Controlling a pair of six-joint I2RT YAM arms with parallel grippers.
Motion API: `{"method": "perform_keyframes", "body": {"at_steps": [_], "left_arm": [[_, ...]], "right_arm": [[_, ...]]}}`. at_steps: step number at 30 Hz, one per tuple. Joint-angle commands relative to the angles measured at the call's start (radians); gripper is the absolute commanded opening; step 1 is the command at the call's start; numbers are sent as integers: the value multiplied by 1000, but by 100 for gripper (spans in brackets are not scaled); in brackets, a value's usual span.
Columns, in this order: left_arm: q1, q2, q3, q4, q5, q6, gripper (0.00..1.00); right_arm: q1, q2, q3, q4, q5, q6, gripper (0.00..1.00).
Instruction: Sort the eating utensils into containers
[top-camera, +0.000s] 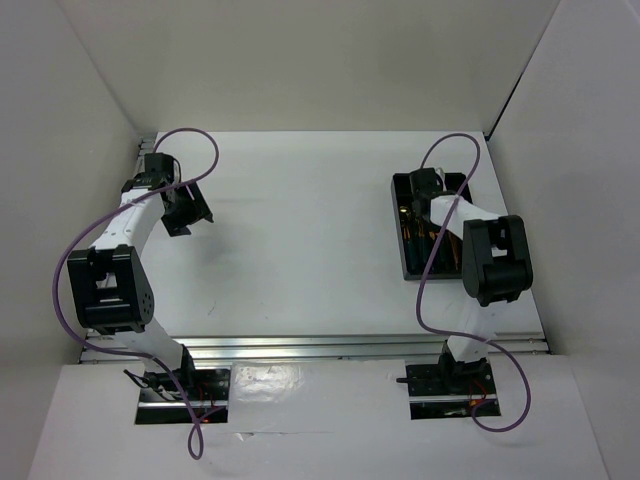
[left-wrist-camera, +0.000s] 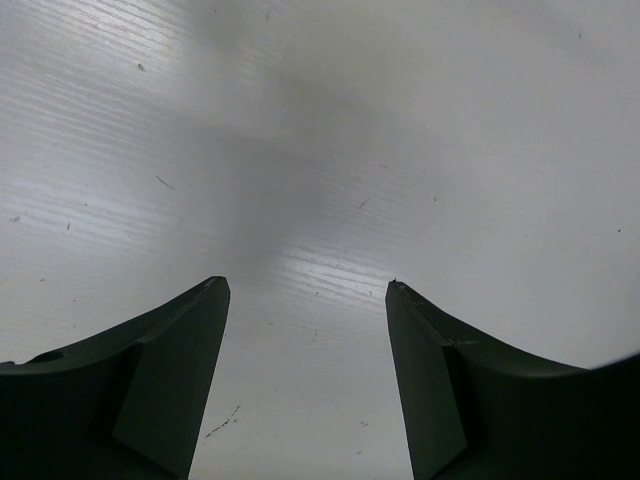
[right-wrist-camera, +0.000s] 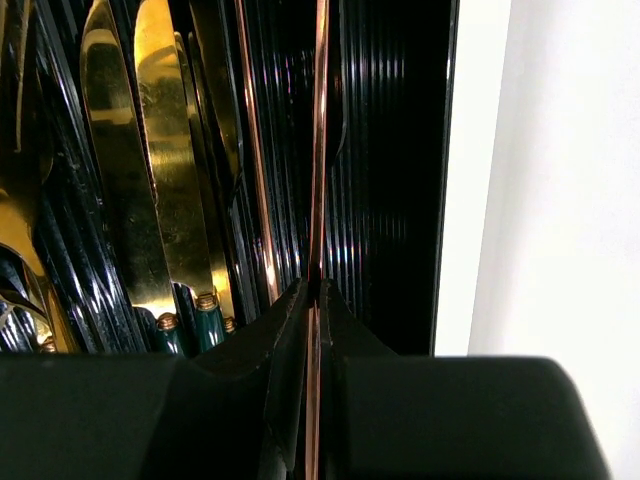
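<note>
Pinching a likely chopstick (right-wrist-camera: 320, 150), right end effector (right-wrist-camera: 313, 287) above tray (right-wrist-camera: 392, 150), left end effector (left-wrist-camera: 308, 286) released

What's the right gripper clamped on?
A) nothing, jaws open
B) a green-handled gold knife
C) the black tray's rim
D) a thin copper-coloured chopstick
D: in the right wrist view the right gripper has its jaws shut on the copper-coloured chopstick, which runs forward over the black tray. The gold knives lie free to the left.
</note>
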Motion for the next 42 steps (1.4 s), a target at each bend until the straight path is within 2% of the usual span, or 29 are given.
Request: {"method": "perform_keyframes", "body": {"at_steps": [1,5,9,10,13,19,20,22,24,26,30,34,42], "left_arm": [[6,13,40,5,2,7,78],[6,4,40,5,2,7,78],[6,4,40,5,2,7,78],[6,4,40,5,2,7,78],[6,4,40,5,11,7,78],[6,4,31,14,43,16,78],[6,-6,30,14,43,16,78],[6,-6,30,23,55,16,78],[6,-15,30,24,78,25,78],[6,-24,12,45,110,34,79],[6,-67,-12,102,233,85,79],[6,-114,-32,146,342,122,80],[6,-337,-75,202,376,231,80]], "right_arm": [[-5,11,-6,38,23,-2,15],[-5,11,-6,38,33,-2,22],[-5,0,4,28,33,-2,33],[-5,0,4,28,33,-2,38],[-5,-20,46,-11,11,35,39],[-5,-159,96,-36,-59,79,49],[-5,-181,96,-27,-72,88,54],[-5,-239,96,-18,-83,119,71],[-5,-278,119,-18,-149,150,83],[-5,-342,119,16,-207,196,100],[-5,-454,87,85,-263,240,100],[-5,-564,76,117,-250,292,100],[-5,-690,-16,208,-387,410,100]]}}
